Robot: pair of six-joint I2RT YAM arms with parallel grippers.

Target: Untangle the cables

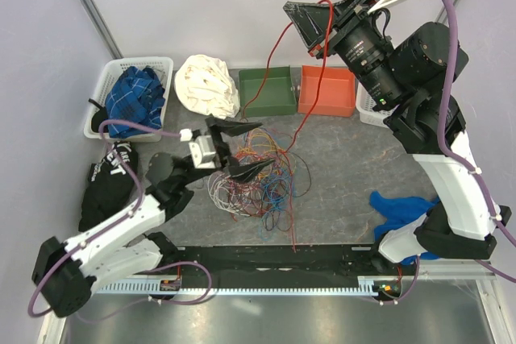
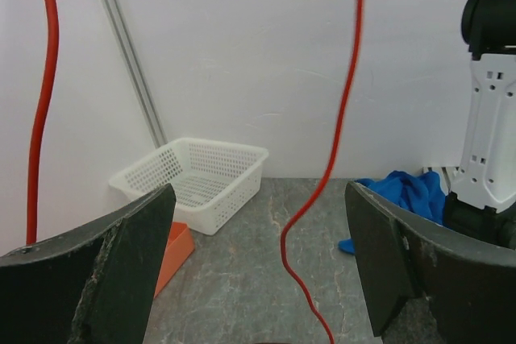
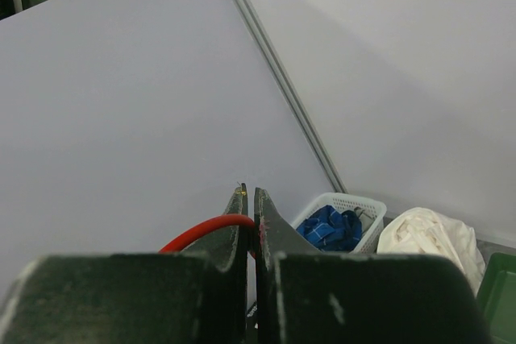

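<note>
Grey stone-look tabletop (image 1: pixel 347 159) w/ white walls round it. Cables (image 1: pixel 256 183) lie as one loose multi-colour heap at centre of the top view, right by the left gripper (image 1: pixel 242 149), whose lower finger overlaps the heap's edge in that view. One red cable (image 1: pixel 301 126) runs out of the heap to the upper right of frame, where the right gripper (image 1: pixel 305 22) has it. A red strand also trails to lower centre, near the table's front edge.

Right wrist view: jaws pinched tight on that red cable, no gap btwn them. Left gripper: jaws spread wide, nothing held. In the left wrist view a red strand hangs btwn the fingers (image 2: pixel 121 263) w/o touching either, w/ a 2nd red run at far left of frame.

Handling, my read: strands are string-thin, v. light and limp, so they'll drape and drag neighbours along. Smooth sheath prob. slips in a weak pinch. Not fragile, but hard pulls would likely tighten knots. Best hold: a single strand clear of the heap, e.g. the hanging red run, pinched crosswise, w/ the other claw pinning the heap down.
</note>
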